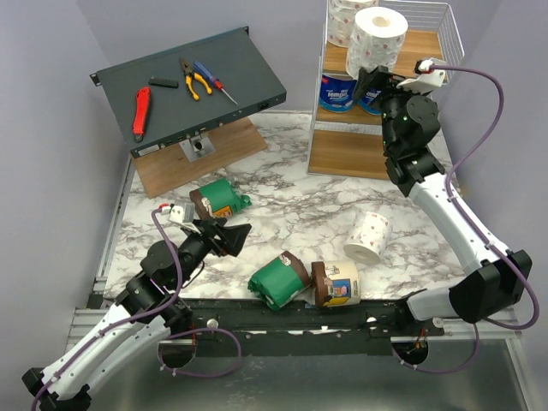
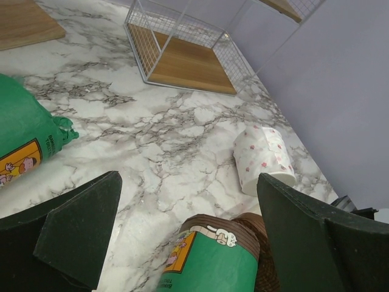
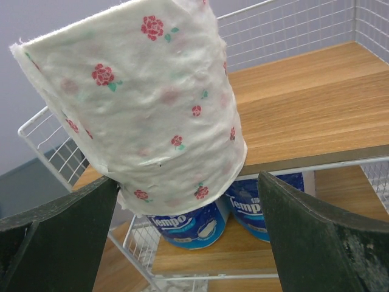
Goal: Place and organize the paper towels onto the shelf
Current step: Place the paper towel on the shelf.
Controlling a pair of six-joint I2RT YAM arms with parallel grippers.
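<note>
The shelf (image 1: pixel 425 50) stands at the back right. A bare white roll with pink flowers (image 1: pixel 378 38) leans tilted on the front edge of its top board (image 3: pixel 304 103). My right gripper (image 1: pixel 374 83) is open just below and around the roll (image 3: pixel 152 103); its own view (image 3: pixel 188 201) shows a gap at the right finger. Another white roll (image 1: pixel 345 21) is on the top tier, and two blue-and-white rolls (image 1: pixel 338 92) are on the middle tier. My left gripper (image 1: pixel 231 235) is open above a green roll (image 2: pixel 213 261) by the table's front edge.
On the table lie a white roll (image 1: pixel 368 237), a second green roll (image 1: pixel 220 199) and a cream-and-brown roll (image 1: pixel 338 284) touching the front green roll (image 1: pixel 278 281). A dark grey slanted panel (image 1: pixel 248 64) with hand tools sits at the back left on a wooden board (image 1: pixel 171 167).
</note>
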